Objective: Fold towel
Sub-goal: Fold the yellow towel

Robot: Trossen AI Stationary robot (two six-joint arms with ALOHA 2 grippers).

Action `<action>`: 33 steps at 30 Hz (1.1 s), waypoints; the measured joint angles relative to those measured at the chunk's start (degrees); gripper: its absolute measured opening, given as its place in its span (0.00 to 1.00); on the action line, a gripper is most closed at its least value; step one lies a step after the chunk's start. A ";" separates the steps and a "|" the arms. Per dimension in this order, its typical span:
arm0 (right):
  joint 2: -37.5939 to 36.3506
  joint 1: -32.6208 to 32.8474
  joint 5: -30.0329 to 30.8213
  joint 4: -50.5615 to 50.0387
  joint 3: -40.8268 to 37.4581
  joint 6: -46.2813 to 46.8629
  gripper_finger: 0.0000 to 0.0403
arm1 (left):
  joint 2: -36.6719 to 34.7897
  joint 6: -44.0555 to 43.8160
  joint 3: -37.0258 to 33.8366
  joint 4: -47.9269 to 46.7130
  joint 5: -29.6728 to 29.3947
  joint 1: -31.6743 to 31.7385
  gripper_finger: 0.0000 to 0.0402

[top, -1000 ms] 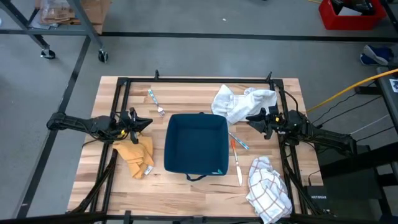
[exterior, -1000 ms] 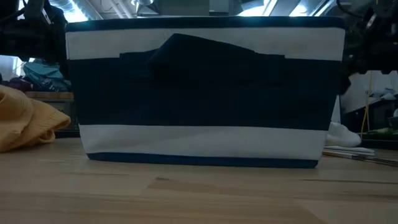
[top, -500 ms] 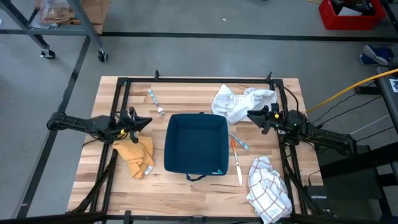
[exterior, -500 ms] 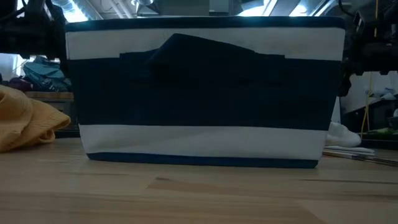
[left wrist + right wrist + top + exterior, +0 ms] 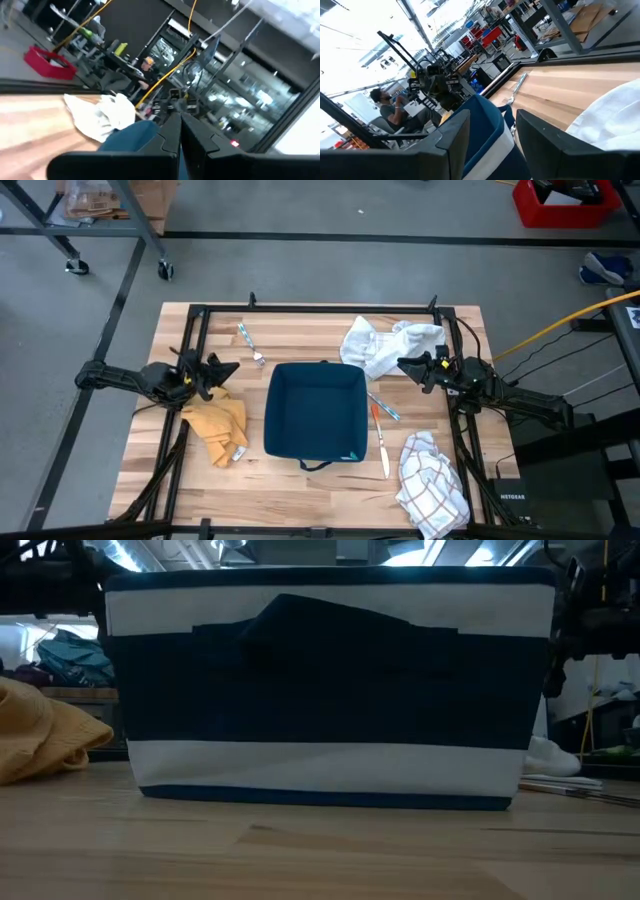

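Note:
A crumpled yellow towel (image 5: 216, 426) lies on the table near its left edge and shows in the low view as the yellow towel (image 5: 40, 740). My left gripper (image 5: 234, 367) hovers well above the towel's far end, shut on nothing, its fingertips together in the left wrist view (image 5: 180, 127). A white towel (image 5: 388, 343) lies bunched at the far right. My right gripper (image 5: 402, 365) hangs open (image 5: 492, 132) beside its near edge, apart from it. A checked towel (image 5: 432, 486) lies heaped at the near right corner.
A dark blue basket with white bands (image 5: 314, 412) stands in the table's middle and fills the low view (image 5: 330, 690). A fork (image 5: 249, 343) lies far left of it. Pens or utensils (image 5: 381, 423) lie along its right side. People sit in the room behind.
My left gripper has risen a little, staying shut. My right gripper has shifted slightly toward the far edge. The towels have not moved.

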 joint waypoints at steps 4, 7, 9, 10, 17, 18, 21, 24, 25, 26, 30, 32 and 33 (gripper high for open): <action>-0.02 0.00 -1.16 0.06 0.02 1.02 0.42 | -0.02 6.12 0.14 5.17 0.04 0.00 0.01; -0.02 0.00 -1.54 0.35 0.00 2.61 0.42 | 0.07 13.26 1.06 12.94 0.42 0.00 0.01; -0.02 0.00 -1.54 0.66 0.00 2.64 0.42 | -0.04 18.17 2.35 18.15 2.25 0.03 0.01; -0.02 0.00 -1.54 0.71 0.00 2.64 0.42 | -0.01 19.57 3.32 19.10 3.79 0.06 0.01; 0.00 0.00 -1.46 1.81 0.02 2.59 0.42 | 3.51 20.85 17.16 -4.75 8.32 0.04 0.01; 0.00 0.00 -1.46 1.77 0.02 2.59 0.42 | 4.87 20.95 20.09 -11.05 7.82 0.04 0.01; -0.01 0.00 -1.41 1.75 0.02 2.59 0.42 | 9.63 20.55 28.93 -28.44 4.10 0.02 0.01; 0.00 0.00 -1.35 1.75 0.02 2.57 0.42 | 14.43 18.56 35.42 -40.88 0.33 0.06 0.01; -0.01 0.00 -1.35 1.73 0.02 2.55 0.42 | 15.70 18.20 36.57 -42.79 -0.07 0.04 0.01; 0.00 0.00 -1.33 1.73 0.02 2.55 0.42 | 16.67 17.99 37.32 -43.51 -0.17 0.04 0.01; 0.00 0.00 -1.30 1.67 0.02 2.45 0.42 | 18.64 17.56 37.73 -43.46 -0.30 0.04 0.01; 0.00 0.00 -1.28 1.58 0.02 2.14 0.42 | 18.97 17.22 37.62 -43.58 -0.28 0.04 0.01; 0.00 0.00 -1.27 1.58 0.02 1.62 0.42 | 18.97 17.32 37.60 -43.97 -0.28 0.04 0.01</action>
